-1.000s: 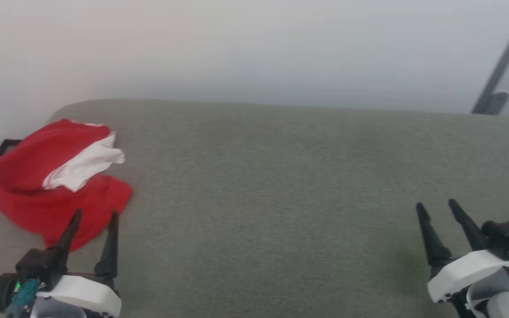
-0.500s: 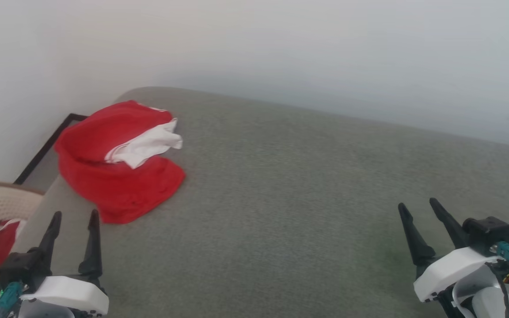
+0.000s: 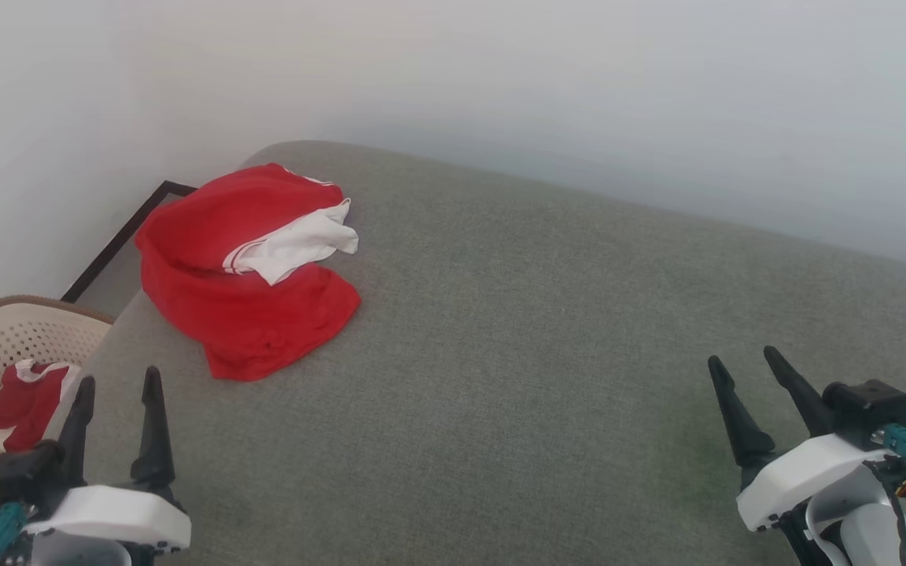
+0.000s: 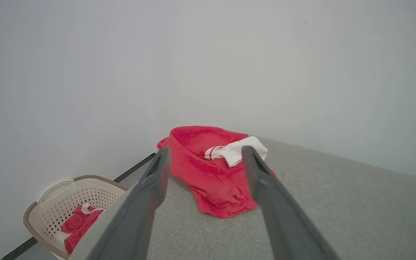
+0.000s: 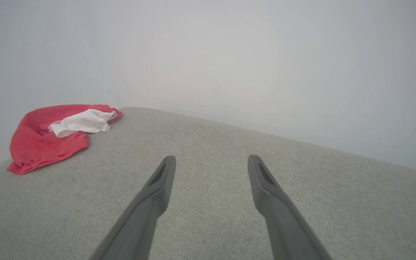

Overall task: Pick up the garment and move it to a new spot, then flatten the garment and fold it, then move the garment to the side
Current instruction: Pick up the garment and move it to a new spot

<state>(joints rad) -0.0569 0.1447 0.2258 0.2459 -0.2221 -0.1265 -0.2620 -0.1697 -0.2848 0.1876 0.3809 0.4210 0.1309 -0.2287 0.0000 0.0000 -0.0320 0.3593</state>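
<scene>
The garment is crumpled at the grey cushion's far left corner. The left gripper and right gripper are spread, empty. By a careless pull it may be dragged off that corner.

The garment lies crumpled near the grey cushion's left edge.

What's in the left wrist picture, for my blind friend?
A crumpled red T-shirt with a white sleeve lies on a grey fabric surface, beyond the open left gripper. A cream perforated basket holding red cloth stands lower left.
</scene>
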